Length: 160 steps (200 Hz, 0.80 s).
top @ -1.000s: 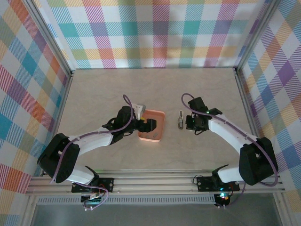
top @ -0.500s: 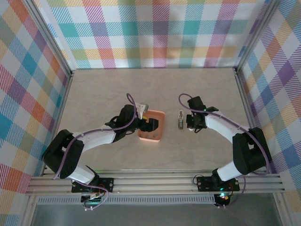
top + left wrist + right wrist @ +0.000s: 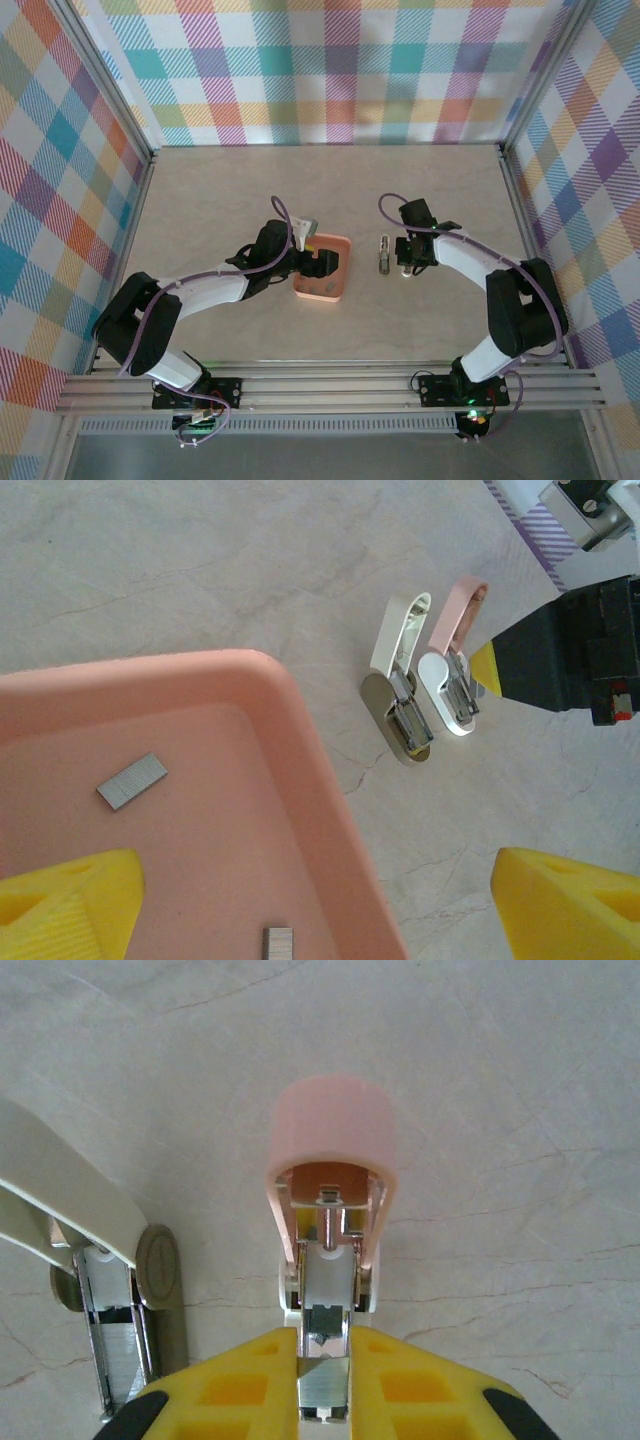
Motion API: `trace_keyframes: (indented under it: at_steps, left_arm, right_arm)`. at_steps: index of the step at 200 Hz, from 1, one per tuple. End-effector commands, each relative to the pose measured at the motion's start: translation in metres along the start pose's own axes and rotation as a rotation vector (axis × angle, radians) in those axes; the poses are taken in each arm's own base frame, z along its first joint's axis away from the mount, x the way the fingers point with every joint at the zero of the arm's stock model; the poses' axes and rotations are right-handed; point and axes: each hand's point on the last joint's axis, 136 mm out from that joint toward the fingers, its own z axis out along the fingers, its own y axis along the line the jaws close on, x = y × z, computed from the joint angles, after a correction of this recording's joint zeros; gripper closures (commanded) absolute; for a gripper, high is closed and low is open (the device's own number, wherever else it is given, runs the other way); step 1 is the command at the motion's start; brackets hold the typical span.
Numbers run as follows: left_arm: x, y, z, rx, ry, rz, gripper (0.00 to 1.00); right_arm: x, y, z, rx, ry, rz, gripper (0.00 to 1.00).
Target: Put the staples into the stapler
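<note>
The pink stapler (image 3: 332, 1125) lies open on the table, its metal channel pointing at my right gripper (image 3: 324, 1360). That gripper is shut on a short grey strip of staples (image 3: 325, 1392) at the channel's near end. In the top view the right gripper (image 3: 404, 258) sits over the stapler (image 3: 384, 254). My left gripper (image 3: 320, 910) hangs open above the right rim of the orange tray (image 3: 300, 740). One loose strip (image 3: 132, 780) lies in the tray, and another strip (image 3: 278, 948) lies at the frame's lower edge. In the top view the left gripper (image 3: 318, 262) is over the tray (image 3: 330, 291).
A second stapler, white and beige (image 3: 400, 645), lies open just left of the pink one and nearly touches it; its beige arm (image 3: 60, 1195) shows in the right wrist view. Plaid walls (image 3: 330, 70) ring the marble-look table (image 3: 220, 190).
My right gripper has slid a little left and farther away, up against the stapler. The left gripper has shifted slightly right over the tray.
</note>
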Motion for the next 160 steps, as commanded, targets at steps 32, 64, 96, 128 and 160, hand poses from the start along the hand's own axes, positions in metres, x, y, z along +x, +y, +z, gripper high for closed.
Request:
trace_keyframes:
  at_steps: [32, 64, 96, 128, 160]
  left_arm:
    - [-0.005, -0.008, 0.001, 0.01, 0.001, 0.034, 0.1]
    - [-0.004, -0.007, 0.001, 0.011, 0.004, 0.033, 0.1]
    - [-0.004, -0.008, 0.001, 0.011, 0.003, 0.033, 0.1]
    - [-0.003, -0.008, 0.0, 0.013, 0.005, 0.032, 0.1]
    - [-0.003, -0.007, 0.001, 0.011, 0.005, 0.032, 0.1]
  right_arm:
    - [-0.008, 0.003, 0.002, -0.013, -0.006, -0.01, 0.84]
    - [-0.004, 0.001, 0.004, -0.009, 0.01, -0.008, 0.84]
    - [0.0, 0.001, 0.006, -0.005, 0.026, -0.006, 0.85]
    - [0.004, 0.003, 0.009, -0.016, 0.044, -0.002, 0.85]
    - [0.008, 0.001, 0.01, -0.013, 0.057, 0.002, 0.85]
